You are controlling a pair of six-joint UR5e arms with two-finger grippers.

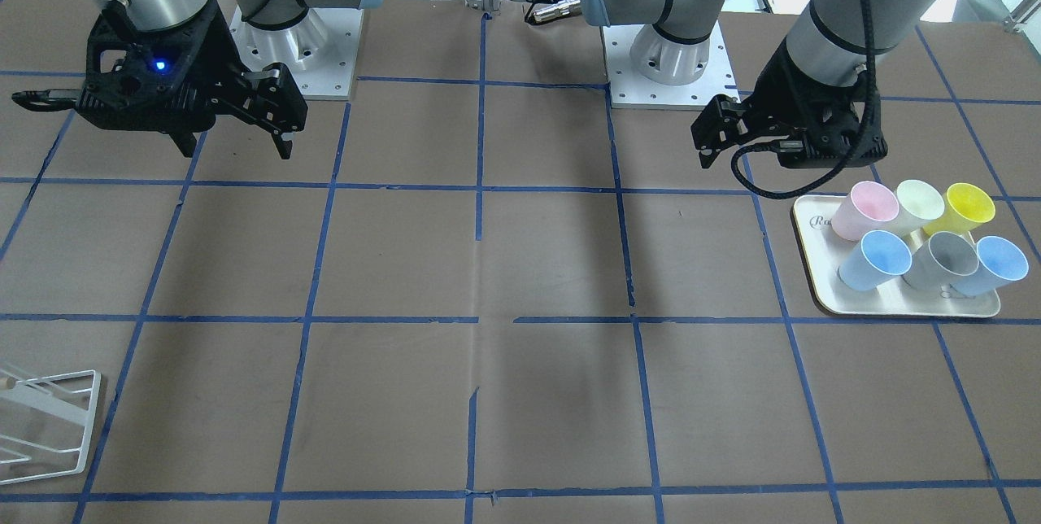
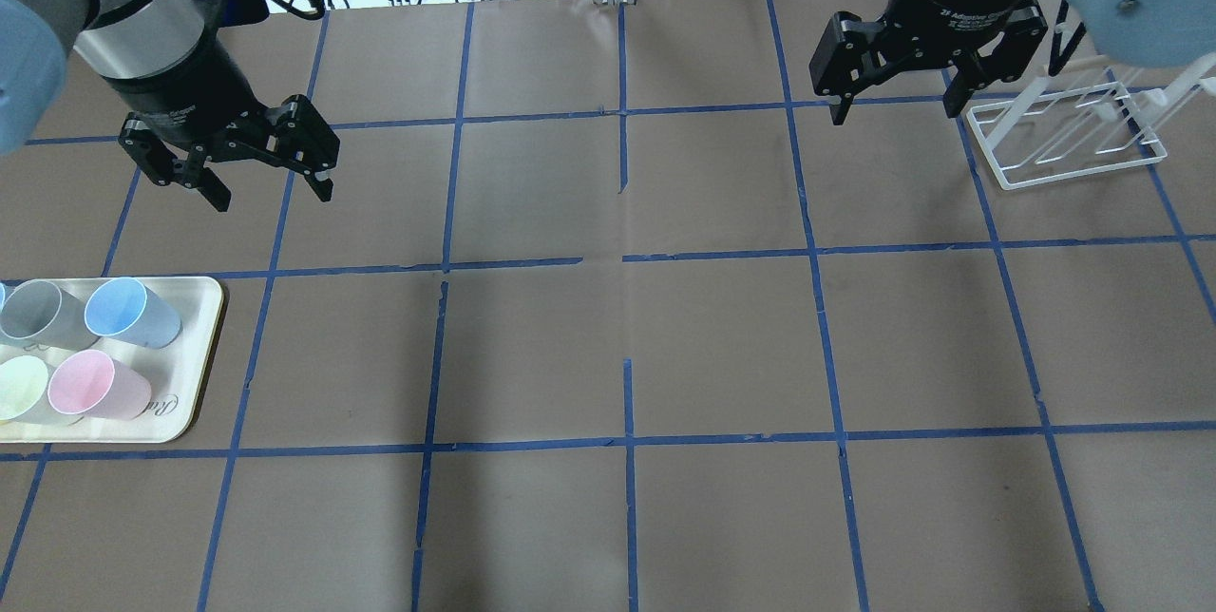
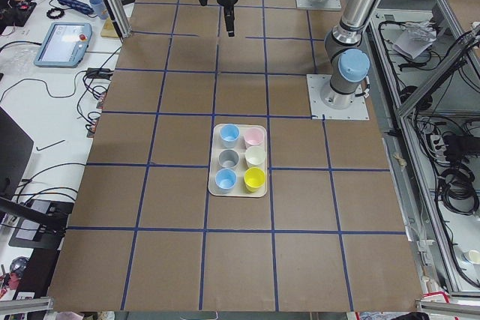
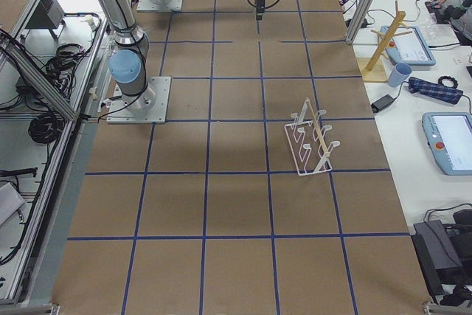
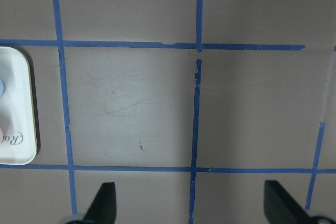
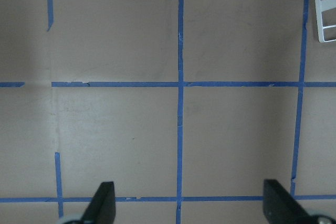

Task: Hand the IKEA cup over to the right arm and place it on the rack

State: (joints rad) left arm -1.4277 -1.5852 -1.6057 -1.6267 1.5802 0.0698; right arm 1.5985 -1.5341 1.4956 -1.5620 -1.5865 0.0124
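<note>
Currently the left gripper and right gripper both hang open and empty. The pale blue cup stands on the tray at the table's left edge, just beside a grey cup. Best approach, I judge: the left gripper descends vertically and pinches the rim, leaving the body free for handover.

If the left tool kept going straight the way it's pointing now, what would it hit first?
Probably the bare table, near a blue tape crossing. The left tool has the tray off to one side of its line.
</note>
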